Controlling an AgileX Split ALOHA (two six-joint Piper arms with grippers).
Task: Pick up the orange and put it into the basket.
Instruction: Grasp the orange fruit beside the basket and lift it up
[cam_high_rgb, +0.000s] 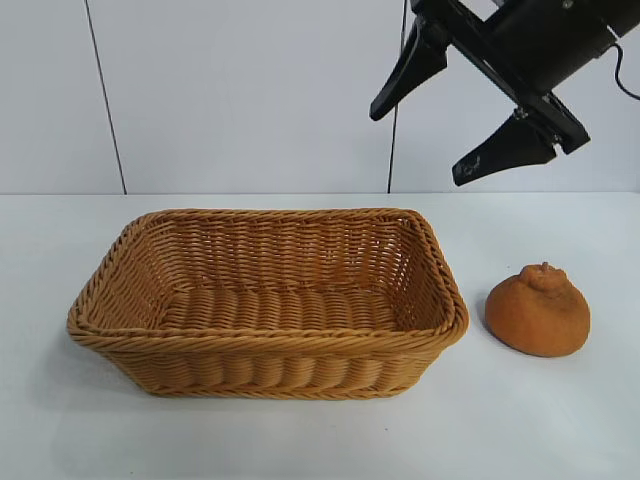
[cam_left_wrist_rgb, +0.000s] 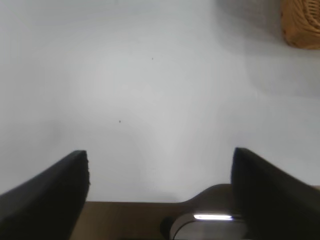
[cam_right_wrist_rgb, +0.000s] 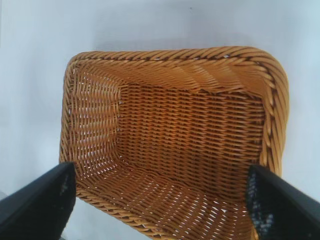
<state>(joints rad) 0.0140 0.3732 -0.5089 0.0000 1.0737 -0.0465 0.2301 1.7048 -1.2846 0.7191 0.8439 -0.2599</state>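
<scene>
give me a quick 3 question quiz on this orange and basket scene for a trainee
1. True or false: the orange already lies inside the basket.
2. Which hand hangs open in the air above the orange in the exterior view? A) left hand B) right hand
3. Fill in: the left wrist view shows the left hand open over bare ____, with only a corner of the basket in sight.

Key:
1. False. It sits on the table beside the basket, apart from it.
2. B. Its fingers are spread and hold nothing.
3. table
</scene>
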